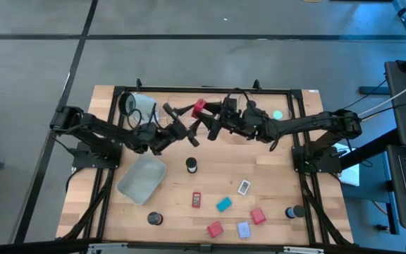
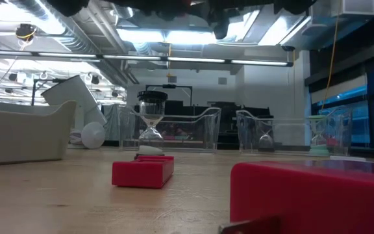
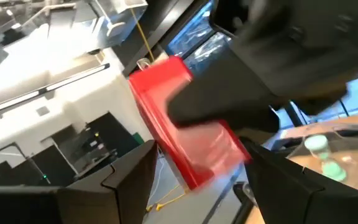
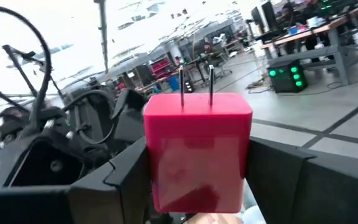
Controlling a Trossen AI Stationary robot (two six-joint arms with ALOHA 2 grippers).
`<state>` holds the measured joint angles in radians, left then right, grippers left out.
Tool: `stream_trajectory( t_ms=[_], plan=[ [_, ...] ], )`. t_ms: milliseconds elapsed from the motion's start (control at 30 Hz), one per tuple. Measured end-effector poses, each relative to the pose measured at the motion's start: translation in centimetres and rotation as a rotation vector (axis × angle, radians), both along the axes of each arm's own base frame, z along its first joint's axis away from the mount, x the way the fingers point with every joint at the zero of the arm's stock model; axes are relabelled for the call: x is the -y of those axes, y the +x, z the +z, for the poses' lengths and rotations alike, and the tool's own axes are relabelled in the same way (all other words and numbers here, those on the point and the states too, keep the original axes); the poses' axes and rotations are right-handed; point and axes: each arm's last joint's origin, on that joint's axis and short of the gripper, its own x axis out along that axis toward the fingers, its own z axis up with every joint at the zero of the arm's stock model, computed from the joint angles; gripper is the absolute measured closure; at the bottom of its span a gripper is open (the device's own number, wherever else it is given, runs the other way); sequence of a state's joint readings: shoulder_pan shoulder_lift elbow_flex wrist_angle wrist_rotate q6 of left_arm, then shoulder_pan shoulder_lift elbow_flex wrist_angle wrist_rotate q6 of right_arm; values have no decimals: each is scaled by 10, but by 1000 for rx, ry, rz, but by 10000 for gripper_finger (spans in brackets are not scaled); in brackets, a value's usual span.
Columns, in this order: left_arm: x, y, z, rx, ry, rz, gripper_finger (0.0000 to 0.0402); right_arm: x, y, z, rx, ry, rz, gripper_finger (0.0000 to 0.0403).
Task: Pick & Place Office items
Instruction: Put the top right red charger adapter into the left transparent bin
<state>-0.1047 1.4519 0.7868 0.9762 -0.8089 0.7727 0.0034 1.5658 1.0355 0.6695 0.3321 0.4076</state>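
Little of the job looks done: no piece lies in the grey tray (image 1: 142,176), and ten remain spread on the tabletop (image 1: 273,169).

Beyond the tray, in mid-air, the left gripper (image 1: 182,125) has its fingers apart around the held block (image 4: 197,143), a red one with two metal prongs. The right gripper (image 4: 197,168), right of the tray and beyond it, has its fingers clamped on that block.

Right of the tray, counted:
- Three black cylinders (image 1: 154,218) (image 1: 191,166) (image 1: 292,212).
- One flat red piece (image 1: 197,200).
- Two red blocks (image 1: 214,228) (image 1: 258,216), making three with the held one.
- One teal piece (image 1: 223,204).
- One blue block (image 1: 243,229).
- One pale card (image 1: 244,188).
- One mint disc (image 1: 278,114), far beyond.
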Motion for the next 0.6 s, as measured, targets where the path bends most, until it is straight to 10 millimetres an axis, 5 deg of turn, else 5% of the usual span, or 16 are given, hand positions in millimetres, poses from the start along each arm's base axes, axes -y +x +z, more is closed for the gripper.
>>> stream_trajectory(
  t_ms=[233, 600],
  plan=[
    [3, 1, 4, 40, -38, -1, 176, -1, 0, -2, -23, -19, 17, 192],
    [10, 0, 3, 36, -66, 47, 277, -1, 0, -2, -25, -23, 13, 180]
  ],
)
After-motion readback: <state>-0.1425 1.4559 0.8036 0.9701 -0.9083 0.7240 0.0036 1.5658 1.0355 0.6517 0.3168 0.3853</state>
